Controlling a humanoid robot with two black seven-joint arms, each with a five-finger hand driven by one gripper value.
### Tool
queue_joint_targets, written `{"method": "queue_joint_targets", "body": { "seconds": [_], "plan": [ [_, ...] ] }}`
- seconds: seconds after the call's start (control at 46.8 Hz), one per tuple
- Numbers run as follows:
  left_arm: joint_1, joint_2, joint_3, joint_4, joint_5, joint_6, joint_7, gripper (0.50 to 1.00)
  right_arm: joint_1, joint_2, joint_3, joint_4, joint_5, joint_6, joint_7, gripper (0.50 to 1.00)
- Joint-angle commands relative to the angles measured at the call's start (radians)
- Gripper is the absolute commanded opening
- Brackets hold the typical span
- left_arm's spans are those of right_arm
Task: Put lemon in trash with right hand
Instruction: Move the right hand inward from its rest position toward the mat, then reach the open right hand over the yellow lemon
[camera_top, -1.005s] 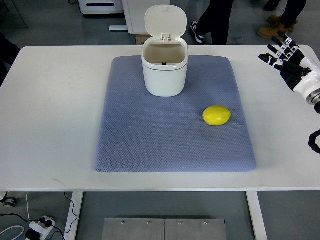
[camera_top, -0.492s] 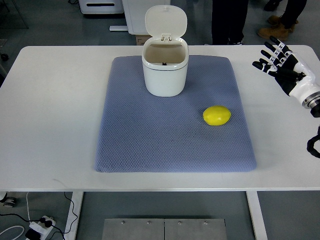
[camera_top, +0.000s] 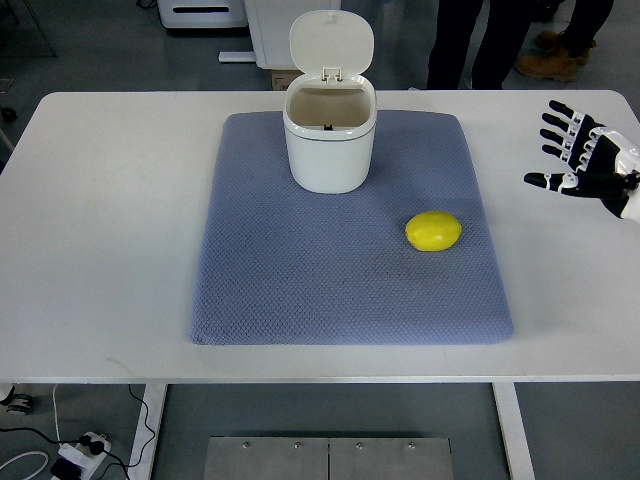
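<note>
While the right hand (camera_top: 585, 160) sits above the white table (camera_top: 110, 220) at the far right edge of the top view, you can see its fingers spread apart and holding nothing, with the thumb pointing toward the mat. You will find the lemon (camera_top: 433, 231) lying on the blue-grey mat (camera_top: 300, 280), in the mat's right half, well apart from the hand and separated from it by bare tabletop. Note that the lemon rests on its side with its pointed end toward the right. You can locate the trash bin (camera_top: 330, 140) on the far part of the mat, near its centre line, up and to the left of the lemon and not touching it. Its white lid (camera_top: 332, 42) stands hinged upright at the back, so you look straight down into the open interior. Only 1 arm shows in this view; it enters from the right edge. Beyond the table's far edge you can see the legs of a person (camera_top: 480, 45) standing on the floor, and a power strip (camera_top: 78, 452) lies on the floor at lower left.
</note>
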Motion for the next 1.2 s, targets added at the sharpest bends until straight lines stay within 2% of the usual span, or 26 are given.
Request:
{"method": "queue_joint_targets", "body": {
  "seconds": [0.0, 0.214, 0.428, 0.599, 0.856, 1.005, 1.176],
  "plan": [
    [0.000, 0.000, 0.001, 0.000, 0.000, 0.001, 0.000, 1.000, 0.003, -0.022, -0.022, 0.001, -0.048, -0.003, 0.001, 1.000],
    [0.000, 0.000, 0.001, 0.000, 0.000, -0.001, 0.000, 1.000, 0.035, -0.053, -0.097, 0.015, -0.176, -0.008, 0.001, 1.000],
    [0.000, 0.000, 0.001, 0.000, 0.000, 0.001, 0.001, 1.000, 0.207, -0.055, -0.333, 0.020, -0.230, -0.013, 0.001, 1.000],
    [0.000, 0.000, 0.001, 0.000, 0.000, 0.001, 0.000, 1.000, 0.319, -0.038, -0.433, 0.018, -0.225, -0.034, -0.010, 1.000],
    [0.000, 0.000, 0.001, 0.000, 0.000, 0.001, 0.001, 1.000, 0.370, 0.014, -0.509, 0.017, -0.257, -0.040, -0.001, 1.000],
    [0.000, 0.000, 0.001, 0.000, 0.000, 0.001, 0.000, 1.000, 0.434, 0.076, -0.650, 0.010, -0.302, -0.126, -0.001, 1.000],
    [0.000, 0.000, 0.001, 0.000, 0.000, 0.001, 0.001, 1.000, 0.508, 0.146, -0.750, -0.031, -0.303, -0.187, -0.001, 1.000]
  ]
}}
